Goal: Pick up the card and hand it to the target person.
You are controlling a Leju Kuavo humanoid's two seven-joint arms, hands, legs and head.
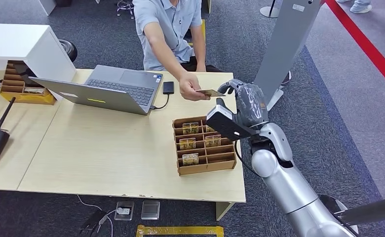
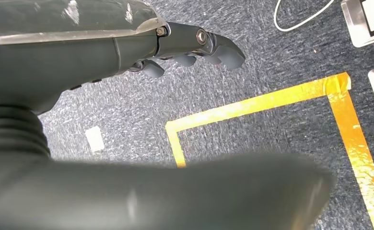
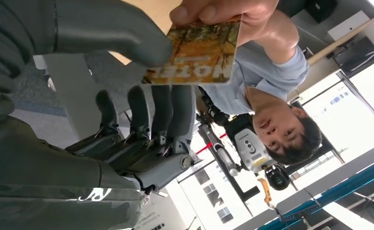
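Cardboard organizer (image 1: 204, 167) holds cards (image 1: 187, 143); man's hand (image 1: 244, 101) pinches card (image 1: 209, 92).

head view downward, wrist views close

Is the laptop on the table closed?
No, the laptop sits open on the table, its keyboard showing in the head view.

Even, soft indoor light is falling on the counter (image 1: 106, 148), giving only weak shadows. In the right wrist view, bright windows are glowing behind, almost overexposed, and the card (image 3: 199, 52) is looking slightly blurred. In the left wrist view, the nearest part of the left hand (image 2: 190, 48) is appearing out of focus, with glare on its cover.
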